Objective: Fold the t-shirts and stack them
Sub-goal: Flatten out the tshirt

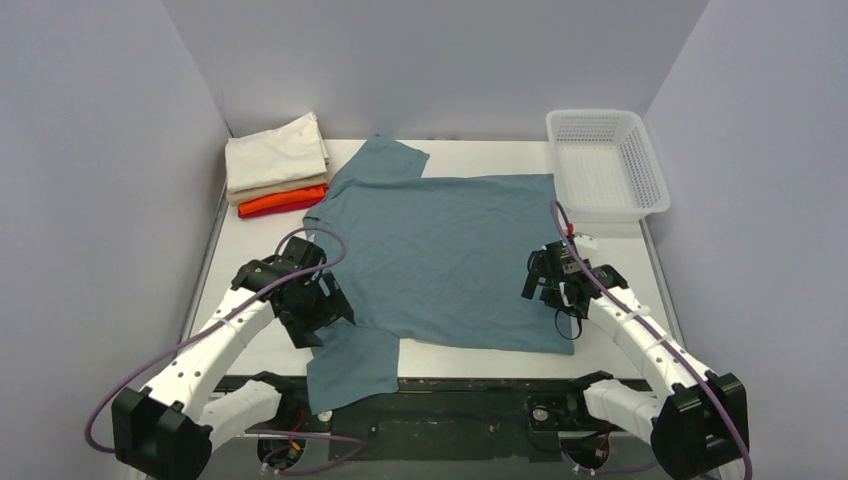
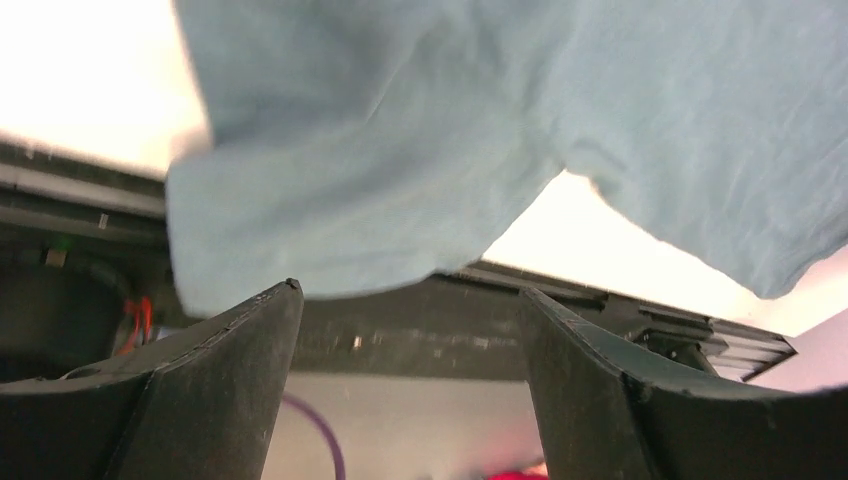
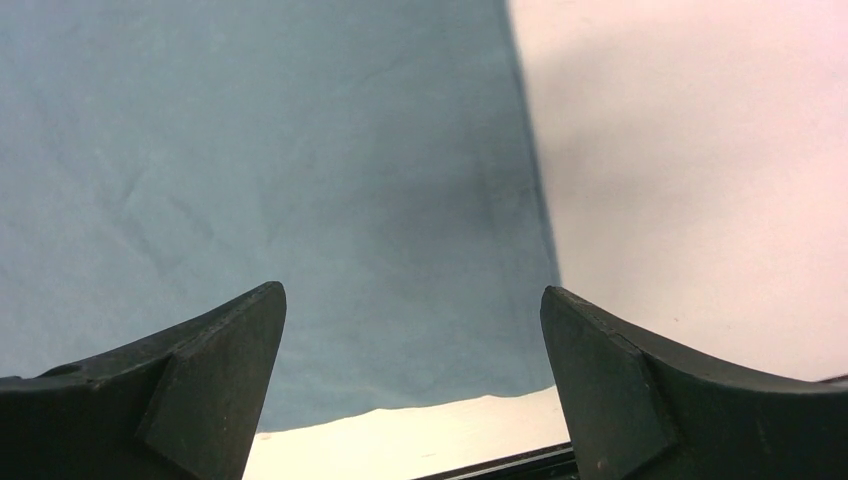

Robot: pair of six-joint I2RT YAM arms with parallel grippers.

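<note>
A large dusty teal-blue t-shirt (image 1: 440, 255) lies spread flat across the middle of the table, one sleeve (image 1: 352, 365) hanging over the near edge. My left gripper (image 1: 322, 312) hovers at the shirt's near-left corner, open and empty; in the left wrist view the sleeve (image 2: 330, 200) droops just beyond its fingertips (image 2: 250, 340). My right gripper (image 1: 548, 282) stands open above the shirt's right hem (image 3: 300, 180), nothing between its fingers. A stack of folded t-shirts (image 1: 277, 165), cream and tan over orange and red, sits at the back left.
A white plastic mesh basket (image 1: 605, 165) stands at the back right corner. Bare white tabletop (image 1: 250, 255) shows left of the shirt and along its right side (image 3: 700, 170). Grey walls enclose the table on three sides.
</note>
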